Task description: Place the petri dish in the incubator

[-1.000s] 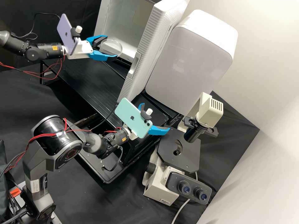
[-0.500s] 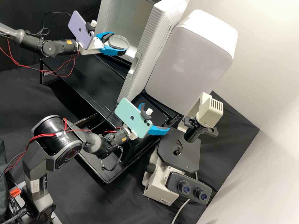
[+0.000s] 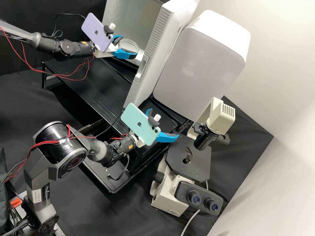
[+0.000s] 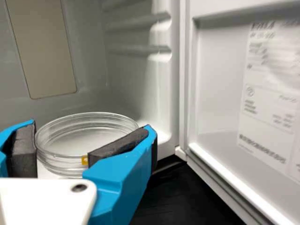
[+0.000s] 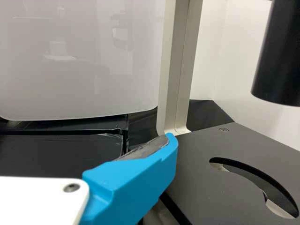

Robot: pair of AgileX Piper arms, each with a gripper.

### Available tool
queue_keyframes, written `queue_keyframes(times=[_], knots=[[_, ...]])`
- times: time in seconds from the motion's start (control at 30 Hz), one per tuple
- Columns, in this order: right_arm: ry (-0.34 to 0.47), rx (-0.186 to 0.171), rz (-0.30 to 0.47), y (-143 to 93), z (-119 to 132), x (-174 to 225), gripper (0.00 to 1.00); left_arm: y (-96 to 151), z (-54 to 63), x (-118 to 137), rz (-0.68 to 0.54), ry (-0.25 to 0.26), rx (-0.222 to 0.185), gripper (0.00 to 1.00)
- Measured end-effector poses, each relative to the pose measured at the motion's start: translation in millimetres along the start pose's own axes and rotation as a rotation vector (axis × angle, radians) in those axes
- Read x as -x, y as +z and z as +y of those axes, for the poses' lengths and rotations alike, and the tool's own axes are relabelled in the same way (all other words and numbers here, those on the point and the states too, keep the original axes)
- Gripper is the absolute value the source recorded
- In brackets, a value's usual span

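A clear round petri dish [image 4: 79,140] sits level between the padded blue fingers [image 4: 124,157] of my left gripper [image 4: 89,132], which is shut on its rim. In the high view that gripper [image 3: 126,48] holds the dish [image 3: 128,44] at the lower front edge of the white incubator [image 3: 126,19], just at its opening. The incubator door [image 3: 157,49] stands swung open to the right. My right gripper [image 3: 168,134] hangs low beside the microscope's black stage [image 3: 188,157], open with nothing in it; one blue finger [image 5: 140,171] shows in the right wrist view.
The incubator chamber [image 4: 131,70] has ribbed shelf ledges on its side wall, and the inner door panel [image 4: 234,103] is close on one side. A black ribbed platform [image 3: 95,85] lies below the left arm. The white microscope [image 3: 197,137] stands beside the closed white unit [image 3: 200,62].
My left arm has carried the dish up and to the right, from outside the incubator to its opening. The right arm has not moved.
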Motion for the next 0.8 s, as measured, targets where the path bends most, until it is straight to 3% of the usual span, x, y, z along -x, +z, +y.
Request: queue_keyframes(times=[0.5,0.63,0.8], knots=[[0.0,0.0,0.0,0,0,0,1.0,12,0.7,-30,0.051,-0.064,-0.019,0.0],[0.0,0.0,0.0,0,0,0,1.0,15,2.9,-40,0.059,-0.07,0.011,0.0],[0.0,0.0,0.0,0,0,0,1.0,13,13.6,-49,0.069,-0.034,0.045,0.0]])
